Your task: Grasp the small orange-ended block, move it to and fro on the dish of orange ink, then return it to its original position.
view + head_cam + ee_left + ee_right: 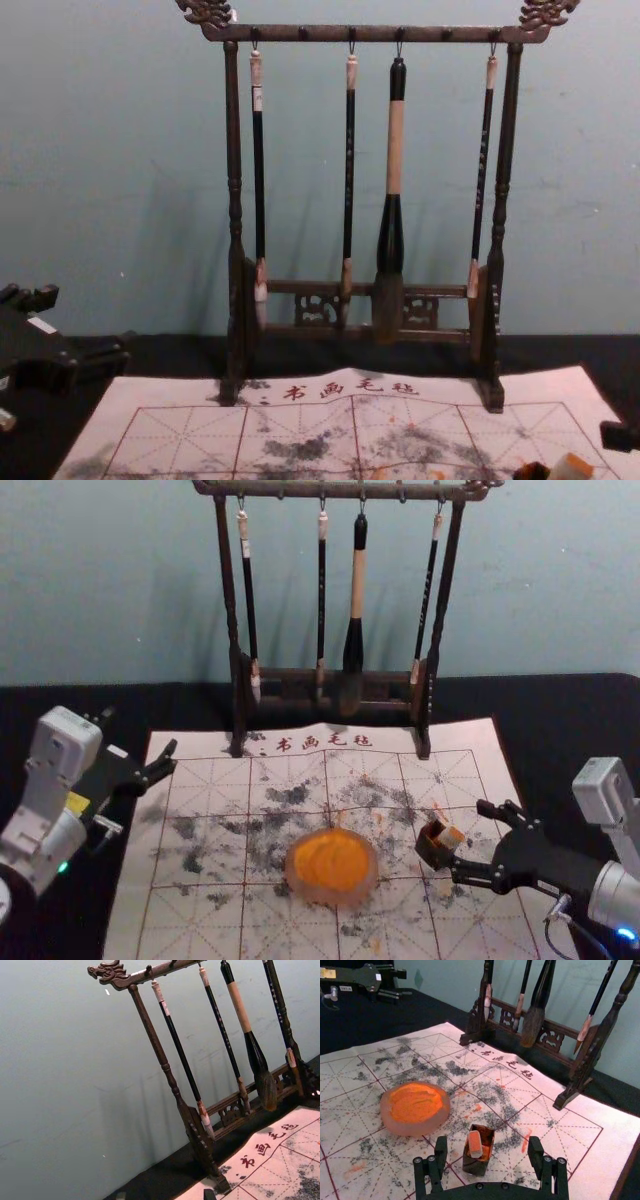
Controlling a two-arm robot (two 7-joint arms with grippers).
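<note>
Orange end up, long axis tilted, the block [475,1146] sits in a box [479,1166] beside the dish [410,1128]; the right gripper [470,837] faces it, jaws wide, empty. Far left, the left gripper [136,742] gapes.

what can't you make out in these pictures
- whether the block meets the floor of the box: right wrist view, hidden by the block itself
- near edge of the mat: head view, cut off below
- writing on a thin brush: chest view, too small
- most of the right gripper: chest view, past the right edge
</note>
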